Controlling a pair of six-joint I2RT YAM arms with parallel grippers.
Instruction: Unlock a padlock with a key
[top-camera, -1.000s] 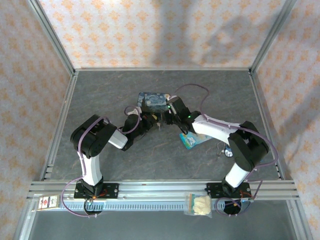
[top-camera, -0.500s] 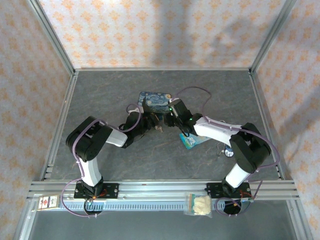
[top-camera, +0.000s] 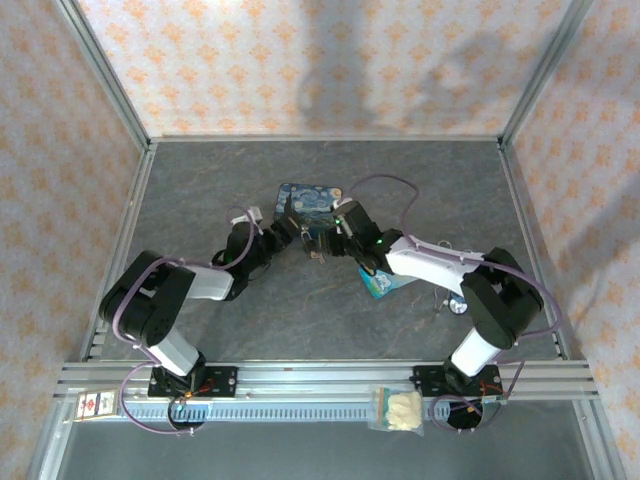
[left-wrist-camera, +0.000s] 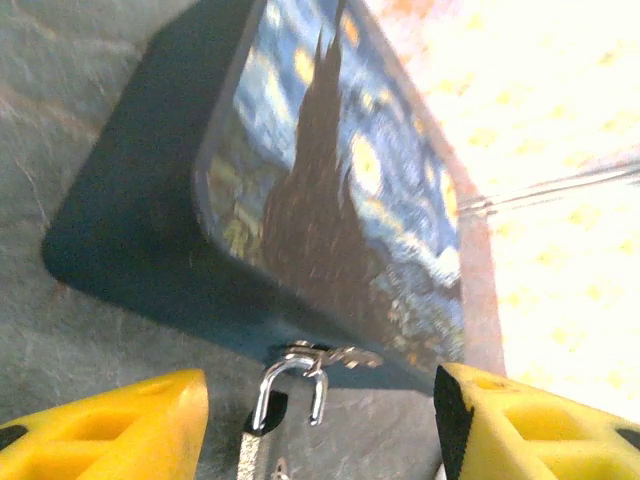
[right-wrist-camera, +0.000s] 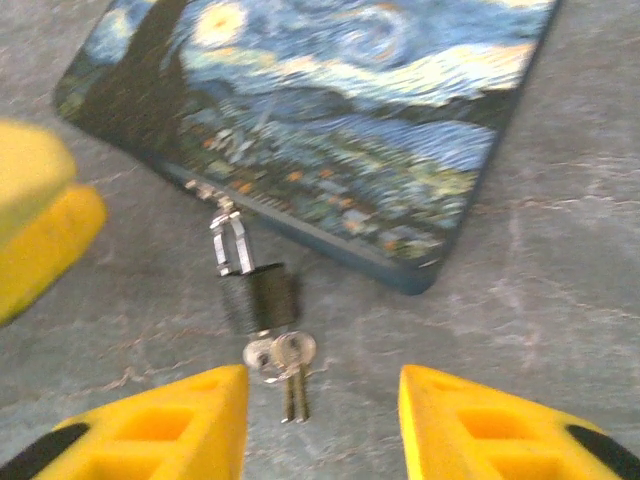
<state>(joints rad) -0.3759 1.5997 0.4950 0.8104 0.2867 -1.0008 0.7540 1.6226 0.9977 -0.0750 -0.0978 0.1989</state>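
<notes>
the padlock (right-wrist-camera: 258, 296), surely small, hard and light, hangs from the front edge of the blue tin (right-wrist-camera: 330, 120). it may slip, so pinch the keys (right-wrist-camera: 285, 360) at its end away from the tin, perhaps already inserted. the left gripper (left-wrist-camera: 318, 410) and right gripper (right-wrist-camera: 322, 400) both gape wide, empty.

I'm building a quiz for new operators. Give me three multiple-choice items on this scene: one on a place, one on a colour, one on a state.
1. Where is the padlock? A at the clasp of the tin; B on the lid; C in a gripper.
2. What colour are the fingers? A red; B white; C yellow.
3. The right gripper is: A open; B shut empty; C shut on the padlock.
A: its shackle hooks the clasp at the tin's edge. C: both fingers show yellow. A: the fingers stand apart with nothing between them.
</notes>
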